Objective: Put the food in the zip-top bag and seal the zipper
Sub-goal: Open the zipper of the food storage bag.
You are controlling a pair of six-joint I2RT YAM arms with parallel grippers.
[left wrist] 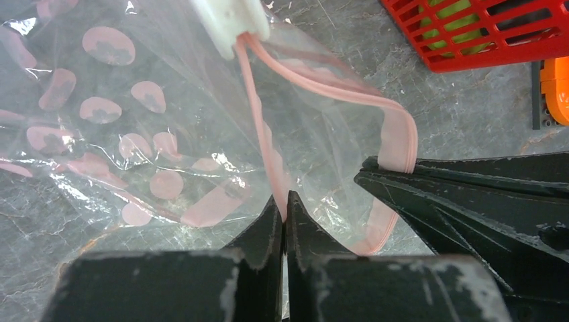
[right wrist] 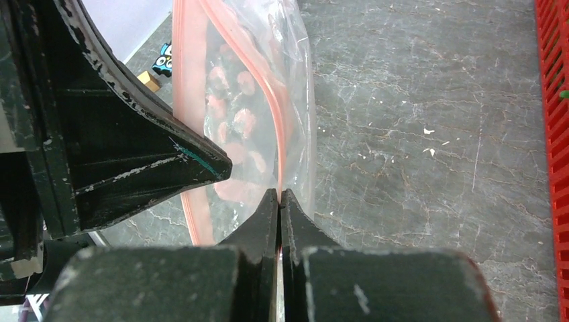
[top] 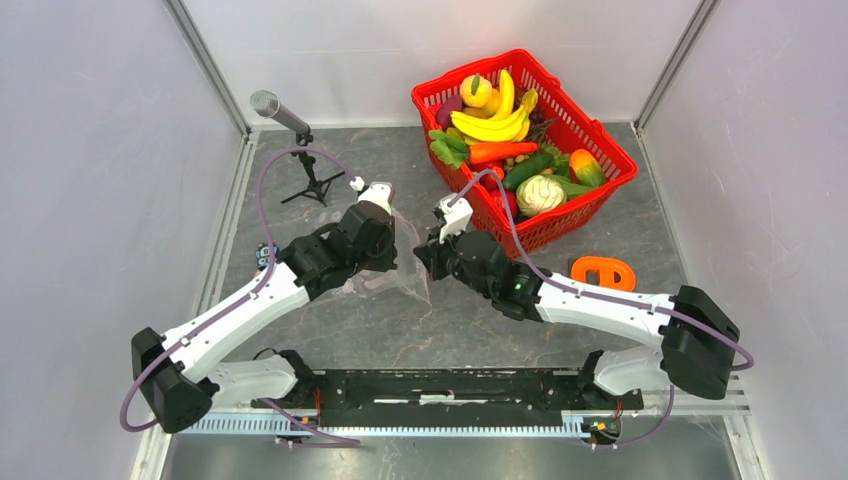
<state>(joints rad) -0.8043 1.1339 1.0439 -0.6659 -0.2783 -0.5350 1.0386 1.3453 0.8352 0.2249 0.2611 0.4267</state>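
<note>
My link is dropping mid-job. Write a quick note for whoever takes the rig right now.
Left tool: shut on one lip of the zipper.
Right tool: shut on the opposite lip.
Zip-top bag: between the arms, mouth spread, no food seen inside.
Banana bunch, carrot, cucumber, cauliflower: all in the red basket.
Done: bag mouth gripped.
Left: load the food, seal the zipper.

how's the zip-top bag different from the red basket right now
The zip-top bag is clear, limp plastic with pink dots; the red basket is opaque mesh. The bag is pinched at its zipper by the left gripper and right gripper; the basket stands untouched. The basket holds the toy food; none shows in the bag. Both are open.
</note>
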